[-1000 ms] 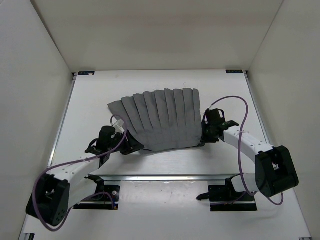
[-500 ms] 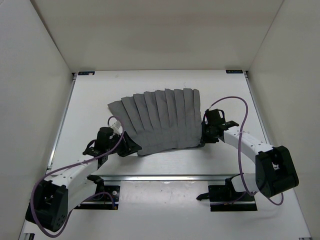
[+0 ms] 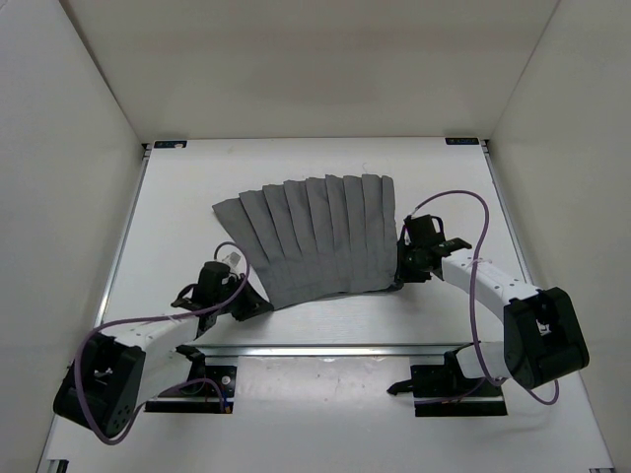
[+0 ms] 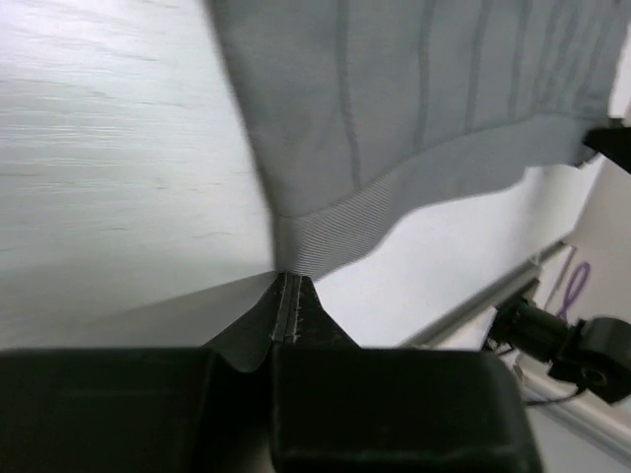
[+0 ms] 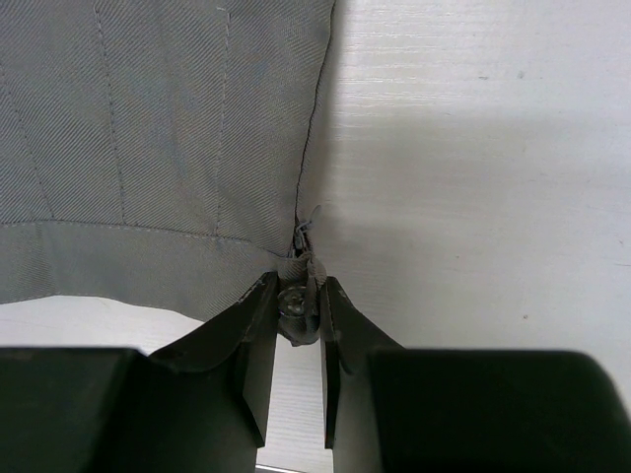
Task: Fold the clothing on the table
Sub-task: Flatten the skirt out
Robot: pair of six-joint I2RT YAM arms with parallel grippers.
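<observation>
White arm links (image 3: 483,281), black joints (image 3: 540,340), looping purple cables (image 3: 463,194), black fingers (image 5: 251,340)

The left tool (image 4: 290,294) has closed. One second ago its jaws stood apart beside the clothing (image 3: 320,236); now they pinch the near left corner of its waistband. The left arm (image 3: 148,335) has drawn back toward the near edge of the desk (image 3: 177,217), but that corner has stayed where it was.

Pinches the waistband corner of the grey pleated skirt (image 5: 148,128), just below the zip (image 5: 308,225), in the right gripper (image 5: 299,317). Spread flat leftward; white table (image 5: 473,148) rightward.
</observation>
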